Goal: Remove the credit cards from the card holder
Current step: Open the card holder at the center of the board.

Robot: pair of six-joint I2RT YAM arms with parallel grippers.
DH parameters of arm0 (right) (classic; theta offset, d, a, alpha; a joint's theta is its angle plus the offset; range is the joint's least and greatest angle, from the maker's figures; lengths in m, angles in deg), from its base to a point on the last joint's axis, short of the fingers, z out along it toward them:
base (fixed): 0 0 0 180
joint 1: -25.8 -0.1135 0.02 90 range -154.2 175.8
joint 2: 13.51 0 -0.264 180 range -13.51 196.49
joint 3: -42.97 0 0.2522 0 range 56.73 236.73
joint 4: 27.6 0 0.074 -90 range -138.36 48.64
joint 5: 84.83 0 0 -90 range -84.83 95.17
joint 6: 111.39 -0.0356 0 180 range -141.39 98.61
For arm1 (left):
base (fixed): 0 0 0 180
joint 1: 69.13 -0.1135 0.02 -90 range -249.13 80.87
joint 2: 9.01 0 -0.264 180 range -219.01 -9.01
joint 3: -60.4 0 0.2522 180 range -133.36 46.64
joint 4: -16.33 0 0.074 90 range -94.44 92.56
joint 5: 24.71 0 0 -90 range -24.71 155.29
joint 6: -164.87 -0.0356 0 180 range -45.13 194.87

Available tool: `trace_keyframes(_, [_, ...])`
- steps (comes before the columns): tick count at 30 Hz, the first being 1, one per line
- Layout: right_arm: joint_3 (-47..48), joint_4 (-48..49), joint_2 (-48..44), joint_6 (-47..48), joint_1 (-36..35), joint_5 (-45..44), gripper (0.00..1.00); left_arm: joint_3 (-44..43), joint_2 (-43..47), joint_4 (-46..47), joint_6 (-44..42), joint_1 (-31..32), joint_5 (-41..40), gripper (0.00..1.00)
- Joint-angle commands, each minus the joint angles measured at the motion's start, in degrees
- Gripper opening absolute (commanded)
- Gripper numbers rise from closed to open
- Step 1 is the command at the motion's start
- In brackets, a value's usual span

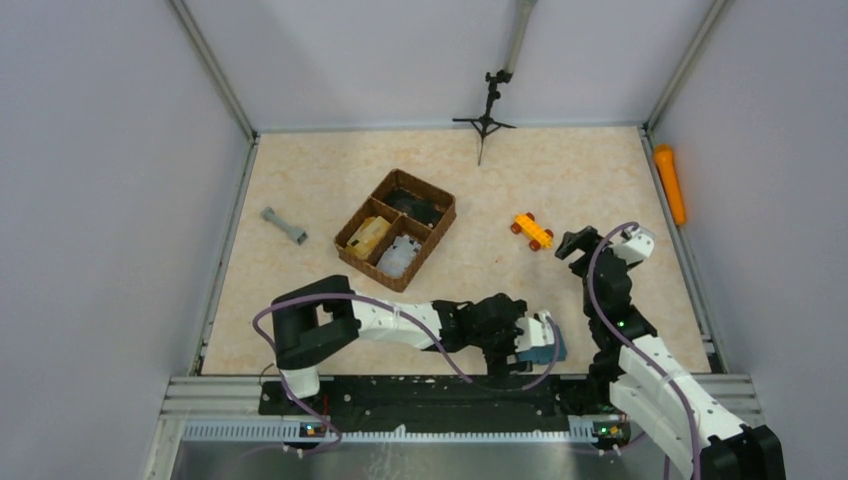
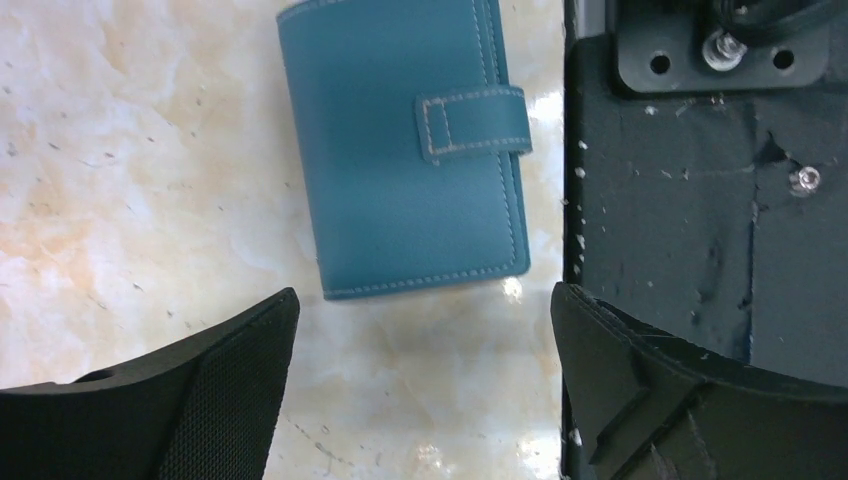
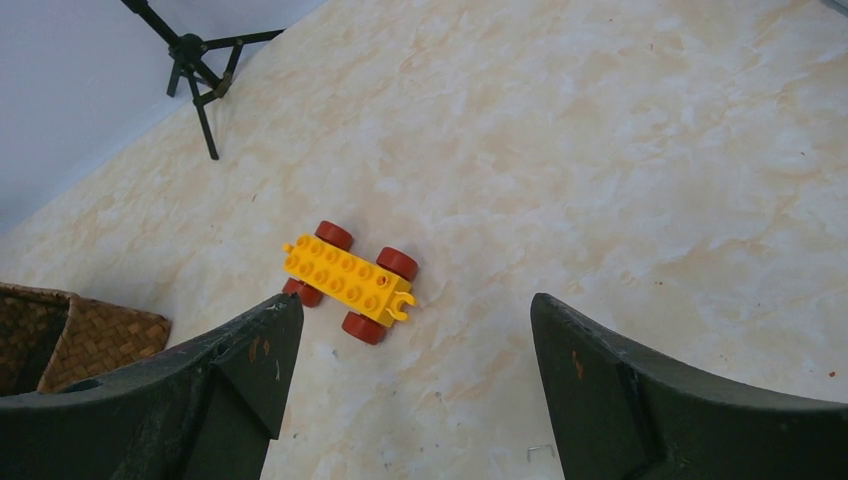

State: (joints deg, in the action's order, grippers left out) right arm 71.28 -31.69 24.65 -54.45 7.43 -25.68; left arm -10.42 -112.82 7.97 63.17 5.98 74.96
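Left gripper [image 2: 424, 310] is spread wide with nothing in it, hanging over the near edge of the table [image 1: 560, 170]. The card holder [image 2: 400, 150] lies flat and closed, strap tab fastened, just ahead of the fingertips and not between them. Its strap-side edge runs along the black base plate [image 2: 700, 200] with only a thin strip of table between; close, but not touching from what I can see. So that side is tight, while the opposite long edge and the far edge face bare marble. Right gripper [image 3: 418, 310] is also wide apart and empty, held above the right half of the table, with the yellow toy car [image 3: 348, 280] sitting just ahead of its left finger [image 3: 200, 390]. There is bare surface to the right of the car. The woven basket [image 1: 395, 228] is mid-table, well apart from both grippers. A grey dumbbell-shaped part [image 1: 284, 226] sits far left near the wall, and a small tripod [image 1: 485, 120] stands at the back edge.
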Motion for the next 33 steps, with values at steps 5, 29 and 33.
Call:
trace_keyframes(5, [0.48,2.36,0.79,0.54,-0.23,0.79,0.85,-4.00,-3.21,6.49,-3.94,3.21,-6.99,0.88])
trace_keyframes(29, [0.44,1.77,0.55,0.15,-0.18,0.34,0.82,-4.19,4.57,-1.05,5.72,-6.97,-6.99,0.14])
trace_keyframes(33, [0.05,1.86,-0.19,0.03,-0.23,0.26,0.82,-0.67,6.74,2.28,2.01,-6.41,-0.84,0.60])
